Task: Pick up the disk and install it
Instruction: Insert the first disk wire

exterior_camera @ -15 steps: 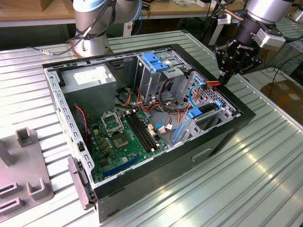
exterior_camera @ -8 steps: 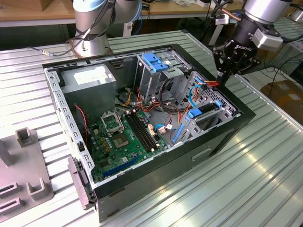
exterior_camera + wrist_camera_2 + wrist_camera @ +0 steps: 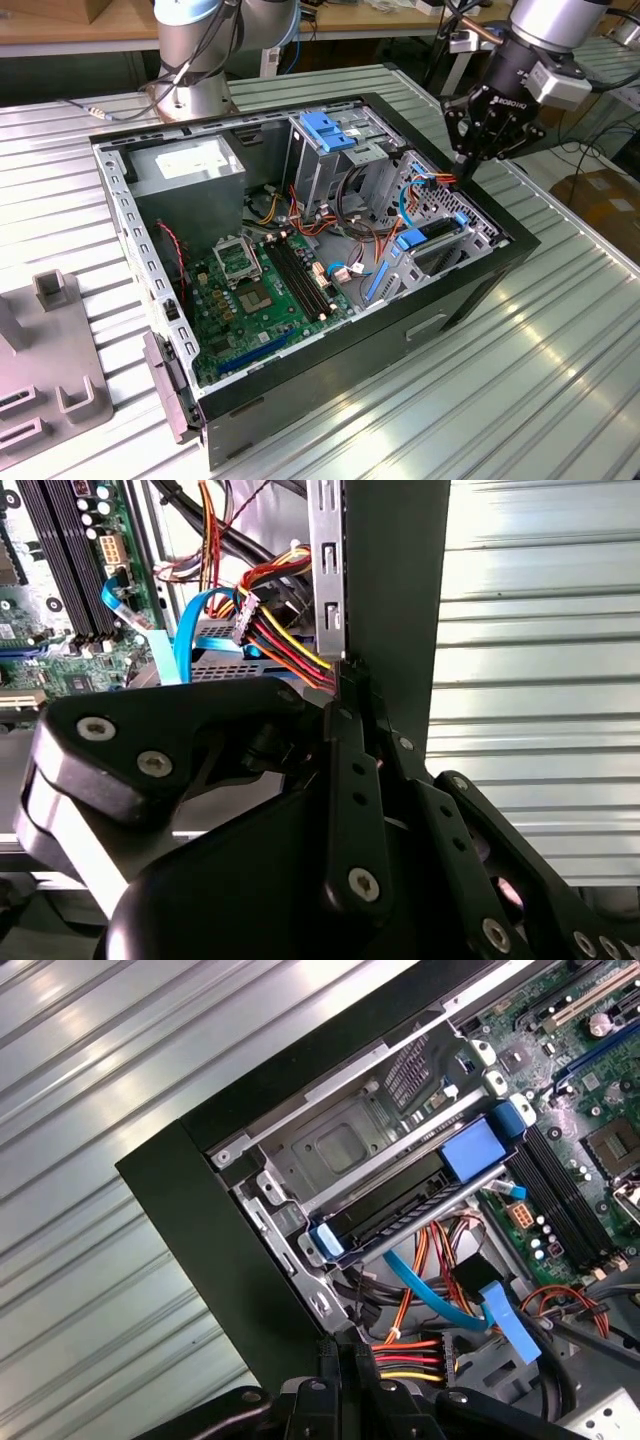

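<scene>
Disk (image 3: 395, 1205) sits slotted inside the open computer case (image 3: 470, 290); pincer (image 3: 463, 165) pinched closed on coloured wires, over the case's edge

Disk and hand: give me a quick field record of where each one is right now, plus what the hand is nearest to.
disk: standing on edge in the drive bay at the case's corner, blue tabs at both ends
hand: above the case wall on the exterior view's right, shut, holding coloured wires
nearest to hand: coloured wire bundle beside the wall
case: open, on the ribbed metal table
</scene>
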`<control>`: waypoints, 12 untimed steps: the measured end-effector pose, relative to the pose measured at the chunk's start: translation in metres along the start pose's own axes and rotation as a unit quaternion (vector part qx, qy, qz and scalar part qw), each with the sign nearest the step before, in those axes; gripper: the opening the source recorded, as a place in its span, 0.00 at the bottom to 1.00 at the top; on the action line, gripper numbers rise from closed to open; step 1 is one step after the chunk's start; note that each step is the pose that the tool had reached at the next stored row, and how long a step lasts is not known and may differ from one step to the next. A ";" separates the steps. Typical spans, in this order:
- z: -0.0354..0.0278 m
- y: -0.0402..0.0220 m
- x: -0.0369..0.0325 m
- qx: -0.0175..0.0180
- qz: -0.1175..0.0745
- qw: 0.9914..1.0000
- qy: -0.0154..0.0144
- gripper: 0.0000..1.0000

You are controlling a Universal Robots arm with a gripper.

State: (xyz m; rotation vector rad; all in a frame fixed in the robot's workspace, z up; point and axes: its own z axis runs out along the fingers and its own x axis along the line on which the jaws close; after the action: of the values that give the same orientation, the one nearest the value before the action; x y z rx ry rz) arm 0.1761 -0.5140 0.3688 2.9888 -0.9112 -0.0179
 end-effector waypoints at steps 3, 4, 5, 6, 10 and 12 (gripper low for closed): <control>0.0001 0.0006 -0.0010 0.000 0.009 1.000 0.000 0.17; 0.0001 0.0007 -0.0011 0.000 0.015 1.000 0.000 0.17; 0.0002 0.0007 -0.0011 0.000 0.026 1.000 0.000 0.17; 0.0002 0.0007 -0.0011 0.000 0.036 0.999 -0.001 0.17; 0.0004 0.0007 -0.0011 0.000 0.047 0.999 -0.001 0.17; 0.0003 0.0007 -0.0011 0.000 0.047 0.999 -0.001 0.17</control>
State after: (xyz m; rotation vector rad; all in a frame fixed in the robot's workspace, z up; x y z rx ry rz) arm 0.1748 -0.5140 0.3685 2.9430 -1.0511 -0.0190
